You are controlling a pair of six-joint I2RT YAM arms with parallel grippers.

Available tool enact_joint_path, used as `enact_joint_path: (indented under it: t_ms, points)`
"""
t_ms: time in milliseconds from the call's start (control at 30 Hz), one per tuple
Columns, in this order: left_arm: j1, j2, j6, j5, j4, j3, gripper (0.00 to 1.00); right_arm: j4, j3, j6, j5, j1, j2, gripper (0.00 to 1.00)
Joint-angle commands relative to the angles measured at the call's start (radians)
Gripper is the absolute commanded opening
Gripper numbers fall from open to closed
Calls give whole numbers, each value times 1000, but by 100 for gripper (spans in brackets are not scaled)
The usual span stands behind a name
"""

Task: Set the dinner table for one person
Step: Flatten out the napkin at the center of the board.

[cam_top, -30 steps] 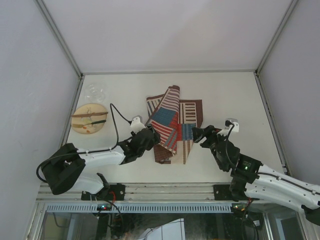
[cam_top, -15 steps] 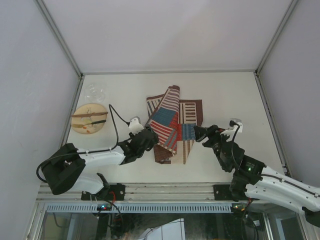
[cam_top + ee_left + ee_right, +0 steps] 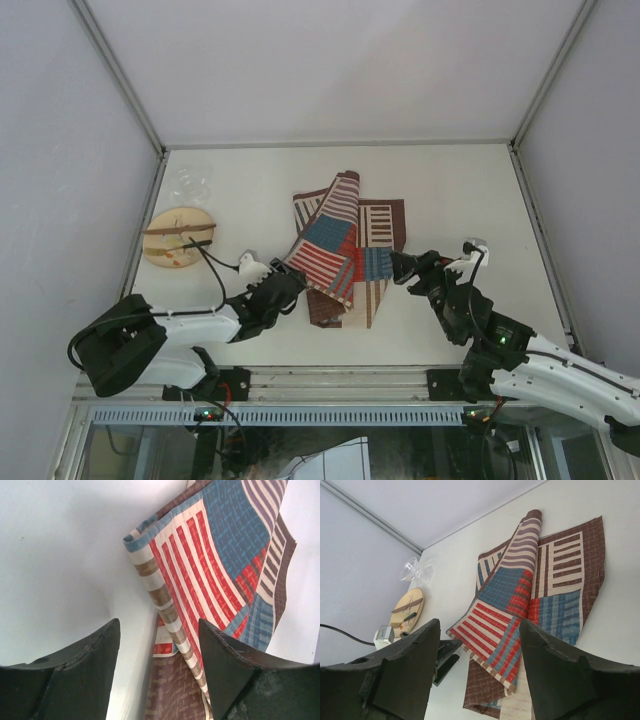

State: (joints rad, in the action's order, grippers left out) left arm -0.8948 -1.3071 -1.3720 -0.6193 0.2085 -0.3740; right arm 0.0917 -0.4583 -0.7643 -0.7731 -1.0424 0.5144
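Observation:
The dinner table (image 3: 450, 190) is a white top with aluminium rails. On it lies a red, brown and blue striped placemat (image 3: 350, 245), its left part folded over to the right as a loose flap. My left gripper (image 3: 287, 287) stands open at the flap's lower left edge. In the left wrist view the flap's striped edge (image 3: 170, 615) runs down between the open left gripper's (image 3: 159, 647) fingers, close to the right one. My right gripper (image 3: 400, 266) is open just off the placemat's right edge, nothing between the right gripper's (image 3: 480, 647) fingers.
A round tan plate (image 3: 180, 238) with cutlery lying on it sits at the table's left side, a clear glass (image 3: 190, 184) just behind it. Both show in the right wrist view too: the plate (image 3: 407, 611) and the glass (image 3: 415, 570). Grey walls close in the table.
My left arm has drawn back slightly toward the near left, still at the flap's edge. My right wrist has barely moved. Both grippers stayed open.

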Motion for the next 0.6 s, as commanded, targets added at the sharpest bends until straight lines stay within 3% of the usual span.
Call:
enact_joint_path:
  t_ms: [0,133,467,567]
  points:
    - [1,31,-38,-93,71,26,68,22,-8,-22,8,5,-8,65]
    - [17,-25,-4,-94,170,32,68,42,-8,-36,13,4,-9,65]
    - [117,-326,-29,119,461,-4,62,76,-8,-48,7,2,-42,64]
    - [129,-385,-16,143,531,-14,48,89,-7,-55,3,0,-44,64]
